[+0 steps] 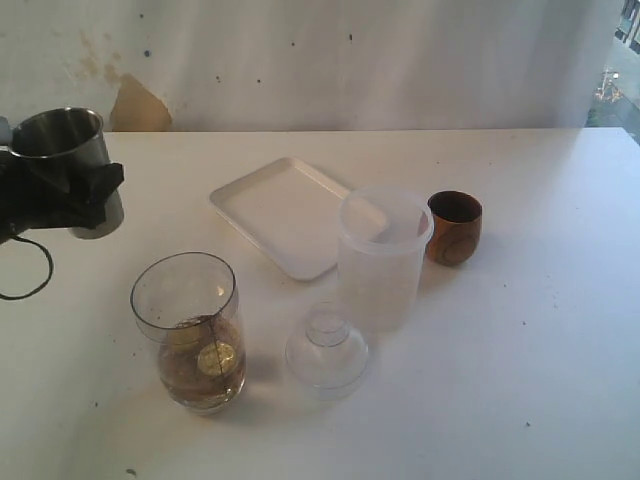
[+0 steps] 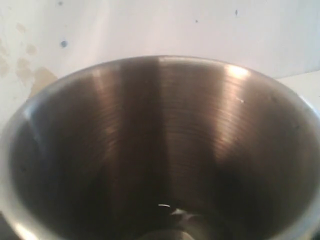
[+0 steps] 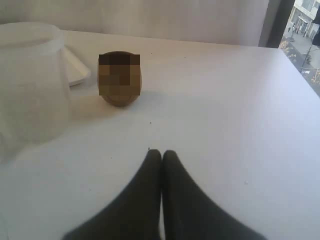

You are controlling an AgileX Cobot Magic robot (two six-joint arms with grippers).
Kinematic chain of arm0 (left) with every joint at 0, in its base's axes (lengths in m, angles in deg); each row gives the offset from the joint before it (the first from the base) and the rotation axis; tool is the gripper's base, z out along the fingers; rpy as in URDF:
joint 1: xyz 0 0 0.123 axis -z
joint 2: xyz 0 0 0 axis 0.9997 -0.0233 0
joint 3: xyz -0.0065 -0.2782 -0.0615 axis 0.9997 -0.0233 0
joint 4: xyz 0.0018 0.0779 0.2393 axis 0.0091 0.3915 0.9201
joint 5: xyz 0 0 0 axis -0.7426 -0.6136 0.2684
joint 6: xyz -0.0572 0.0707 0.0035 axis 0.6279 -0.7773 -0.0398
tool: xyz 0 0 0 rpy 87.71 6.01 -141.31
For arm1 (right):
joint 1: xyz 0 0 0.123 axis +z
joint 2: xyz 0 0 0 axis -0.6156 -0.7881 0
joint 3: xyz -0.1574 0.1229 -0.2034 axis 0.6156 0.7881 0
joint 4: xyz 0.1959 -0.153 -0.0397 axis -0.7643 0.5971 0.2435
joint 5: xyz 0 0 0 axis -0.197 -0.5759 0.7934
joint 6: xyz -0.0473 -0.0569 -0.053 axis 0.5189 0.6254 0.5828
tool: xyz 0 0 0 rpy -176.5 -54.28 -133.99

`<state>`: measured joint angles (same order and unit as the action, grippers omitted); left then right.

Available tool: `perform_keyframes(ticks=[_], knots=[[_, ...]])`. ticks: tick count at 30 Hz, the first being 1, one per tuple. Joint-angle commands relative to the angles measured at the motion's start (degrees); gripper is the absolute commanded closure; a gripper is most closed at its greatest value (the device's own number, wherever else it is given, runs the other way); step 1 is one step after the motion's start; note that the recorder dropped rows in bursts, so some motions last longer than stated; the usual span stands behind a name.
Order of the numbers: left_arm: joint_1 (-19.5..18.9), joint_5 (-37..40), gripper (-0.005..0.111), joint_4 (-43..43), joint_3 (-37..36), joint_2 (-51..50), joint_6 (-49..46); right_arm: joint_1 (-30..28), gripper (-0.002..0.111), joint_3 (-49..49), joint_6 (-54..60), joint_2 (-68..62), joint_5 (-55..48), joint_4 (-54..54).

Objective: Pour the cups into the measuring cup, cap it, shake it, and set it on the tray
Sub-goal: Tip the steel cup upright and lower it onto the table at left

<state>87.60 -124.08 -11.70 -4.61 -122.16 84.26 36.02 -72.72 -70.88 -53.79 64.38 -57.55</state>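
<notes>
Snugly, left gripper around steel tumbler

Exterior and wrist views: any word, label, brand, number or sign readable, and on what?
No text can be read.
Measuring cup: dark marks on its wall, too blurred to read.
Wooden cup: pixelated in the right wrist view, no lettering in the exterior view.
Tumbler, tray, tub: no markings show.

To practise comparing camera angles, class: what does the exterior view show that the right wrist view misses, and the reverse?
Exterior only: the steel tumbler gripped by the left hand, the measuring cup holding brown liquid, the clear cap. Right wrist only: the right hand, shut. Both: the wooden cup, the frosted tub, the tray, the white table.
</notes>
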Motion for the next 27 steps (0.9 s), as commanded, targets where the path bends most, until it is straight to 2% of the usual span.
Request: perform_keyframes(ticks=[1, 3, 7, 15, 17, 18, 21, 22, 24, 27], knots=[[0.0, -7.24, 0.107, -2.46, 2.05, -6.14, -3.09, 0.21, 0.108, 0.33, -0.06, 0.34, 0.42, 0.12], [0.0, -7.3, 0.107, -4.25, 2.98, -8.54, -4.06, 0.21, 0.108, 0.33, -0.06, 0.34, 0.42, 0.12], [0.0, -12.25, 0.107, -6.25, 5.14, -13.4, -4.31, 0.21, 0.108, 0.33, -0.06, 0.34, 0.42, 0.12], [0.0, -11.34, 0.104, -9.06, 8.35, -19.76, -6.73, 0.21, 0.108, 0.33, -0.06, 0.34, 0.42, 0.12], [0.0, -11.85, 0.089, -8.92, 8.35, -19.86, -6.93, 0.21, 0.108, 0.33, -0.06, 0.34, 0.42, 0.12], [0.0, -12.71, 0.076, -8.92, 8.35, -19.99, -6.93, 0.21, 0.108, 0.33, -0.06, 0.34, 0.42, 0.12], [0.0, -12.84, 0.052, -8.92, 8.35, -19.99, -6.93, 0.21, 0.108, 0.33, -0.06, 0.34, 0.42, 0.12], [0.0, -12.84, 0.04, -8.92, 8.35, -19.99, -6.93, 0.21, 0.108, 0.33, -0.06, 0.34, 0.42, 0.12], [0.0, -12.84, 0.026, -8.92, 8.35, -19.99, -6.93, 0.21, 0.108, 0.33, -0.06, 0.34, 0.42, 0.12], [0.0, -12.84, 0.015, -8.84, 8.35, -19.99, -6.93, 0.21, 0.108, 0.33, -0.06, 0.34, 0.42, 0.12]])
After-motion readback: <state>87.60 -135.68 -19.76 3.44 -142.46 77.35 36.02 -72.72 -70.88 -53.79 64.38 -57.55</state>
